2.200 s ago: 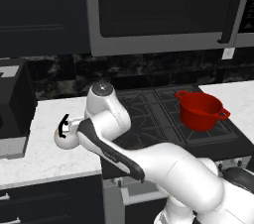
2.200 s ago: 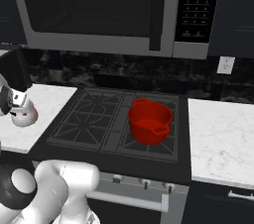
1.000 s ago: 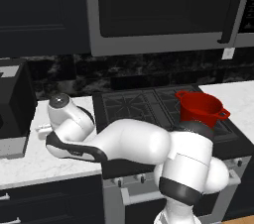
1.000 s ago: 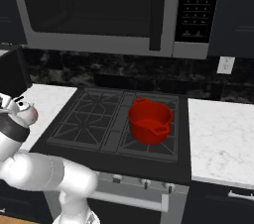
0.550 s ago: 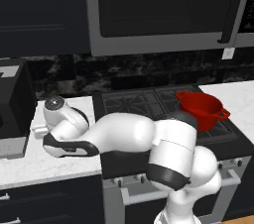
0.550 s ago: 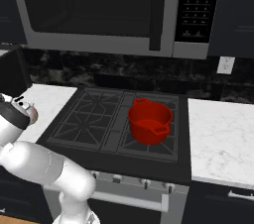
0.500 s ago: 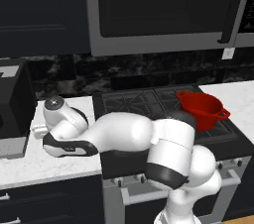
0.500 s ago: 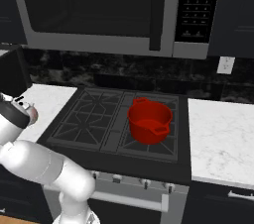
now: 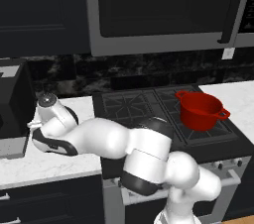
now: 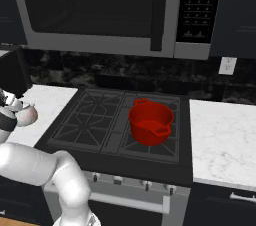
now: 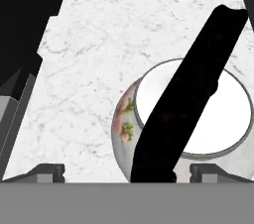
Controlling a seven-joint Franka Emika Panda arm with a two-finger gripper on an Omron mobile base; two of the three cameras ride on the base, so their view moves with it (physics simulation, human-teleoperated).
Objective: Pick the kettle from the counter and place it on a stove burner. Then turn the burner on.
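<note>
end effector (image 11: 127, 171) released, jaws spread wide, its two dark tips low at either side of the hand view with the kettle (image 11: 218, 119) between and just beyond them; nothing gripped. hand view: looking down on the kettle's pale lid, black arched handle (image 11: 191, 94) crossing it on a diagonal, pinkish floral mark on the side wall; the kettle sits on the white marble tabletop (image 11: 124, 25). judgement: the tips straddle the handle line because the handle is the likely grasp point, and the wide spread gives clearance to come down round it. left base view: arm reaches low and left across the tabletop (image 9: 30, 163), wrist lying over the kettle's spot, so the kettle itself is hidden behind the arm; one red pot (image 9: 200, 111) sits on the right side of the black cooktop; the front-left stove burner (image 9: 121, 114) is bare, presumably free to receive the kettle. right base view: one kettle (image 10: 25, 114) at the far left edge on the tabletop, partly cut off by the arm; one red pot, right of centre on the cooktop. count: one kettle, one pot; burners not all countable. pick not yet made.
</note>
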